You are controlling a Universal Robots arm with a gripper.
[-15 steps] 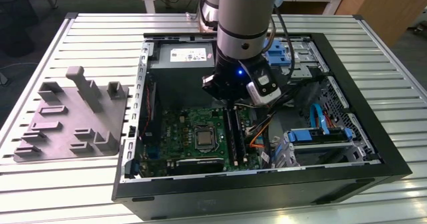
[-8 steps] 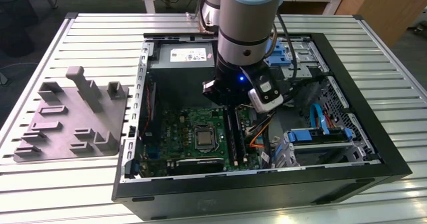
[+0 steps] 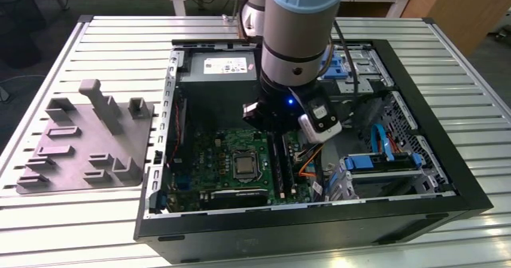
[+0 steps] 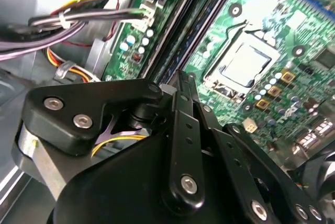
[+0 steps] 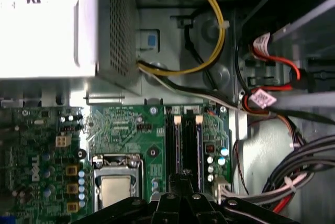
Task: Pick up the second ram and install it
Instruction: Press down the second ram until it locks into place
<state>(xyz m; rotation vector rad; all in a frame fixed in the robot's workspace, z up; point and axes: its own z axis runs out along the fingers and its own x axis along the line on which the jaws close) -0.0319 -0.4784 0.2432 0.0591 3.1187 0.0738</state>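
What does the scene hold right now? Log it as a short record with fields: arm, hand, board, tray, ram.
arm: reaches down into the open computer case
hand: low over the memory slots, at the end nearest the cameras in the first wrist view
board: green motherboard flat in the case, processor socket beside the slots
tray: grey fixture tray on the slatted table, at the exterior view's left of the case
ram: second ram cannot be told from the slots

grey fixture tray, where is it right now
In the exterior view the grey fixture tray lies on the slatted table, on that view's left, just outside the open computer case.
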